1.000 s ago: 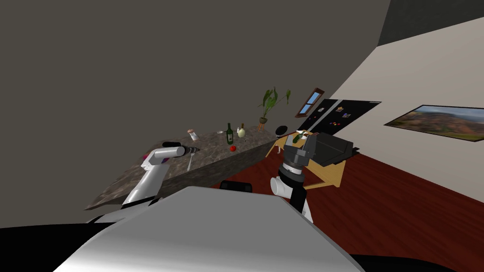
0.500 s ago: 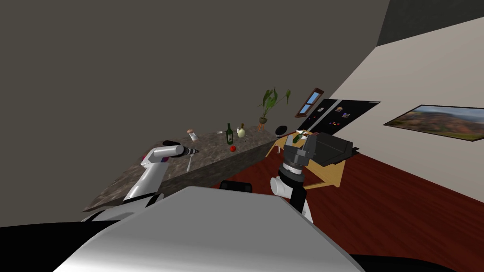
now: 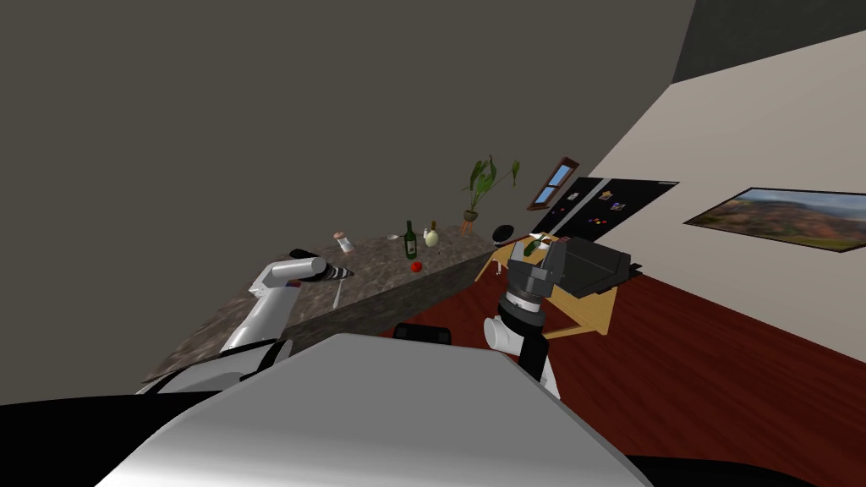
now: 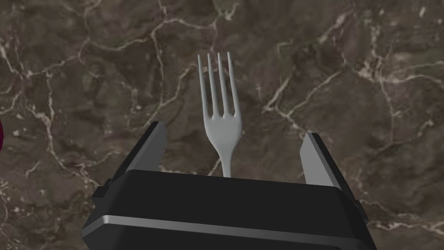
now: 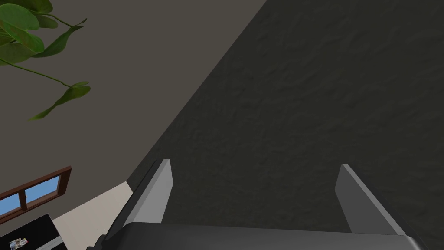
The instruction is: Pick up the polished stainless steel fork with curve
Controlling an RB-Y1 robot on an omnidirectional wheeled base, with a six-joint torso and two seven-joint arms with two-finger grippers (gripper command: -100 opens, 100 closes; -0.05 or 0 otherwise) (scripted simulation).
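A plain grey fork (image 4: 220,115) lies flat on the dark veined stone counter (image 4: 347,87), tines pointing away from my hand. My left gripper (image 4: 234,145) hangs open just over it, one finger on each side of the neck, neither one touching; its dark body hides the handle. From the head, the fork (image 3: 337,293) is a pale sliver near the counter's front edge, under the left gripper (image 3: 346,273). My right gripper (image 5: 256,191) is open and empty, held up at centre right (image 3: 541,245).
Further along the counter (image 3: 380,279) stand a green bottle (image 3: 410,241), a pale jug (image 3: 432,236), a small jar (image 3: 343,243) and a red fruit (image 3: 416,266). A dark red thing (image 4: 1,134) lies beside my left hand. A wooden table (image 3: 592,309) stands right of the counter.
My left arm has drawn back slightly toward me and lowered a little over the fork. The right arm and the things on the counter are as before.
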